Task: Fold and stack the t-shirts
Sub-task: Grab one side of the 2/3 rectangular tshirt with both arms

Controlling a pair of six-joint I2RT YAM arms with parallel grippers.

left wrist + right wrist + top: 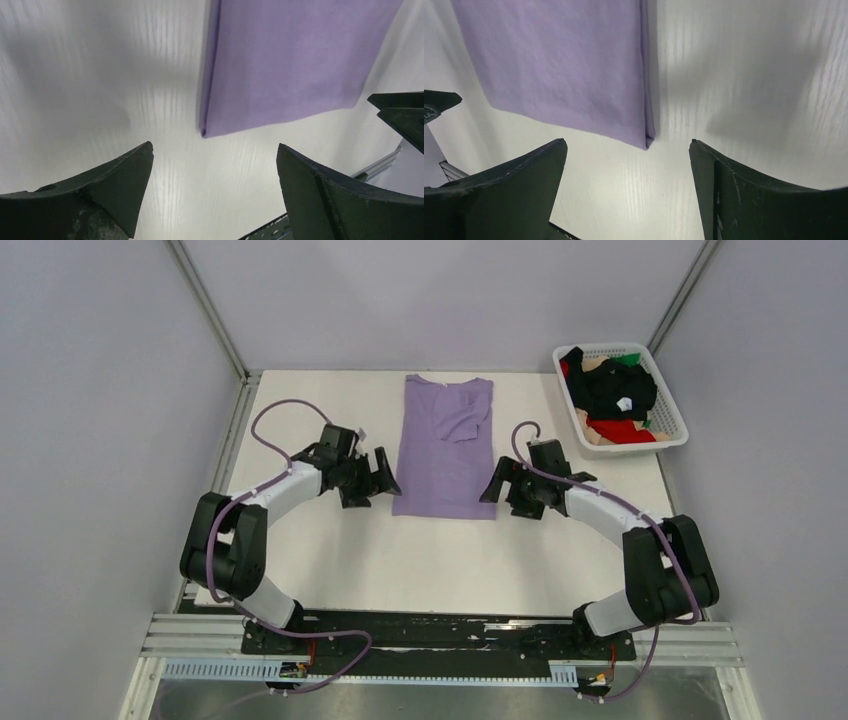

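One white table (330, 570) carries one lavender t-shirt (440, 455), folded into a long strip, flat at mid-table. One white basket (672, 410) at the far right corner holds heaped black, red, beige and green shirts (615, 390), number unclear. The left gripper (378, 483) and right gripper (500, 490) flank its near corners, both spread wide, holding nothing.

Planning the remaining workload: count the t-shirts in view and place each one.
5 by colour: the lavender t-shirt lies folded lengthwise mid-table; black, red, beige and green ones are heaped in the basket at the far right corner. The heap may hide more.
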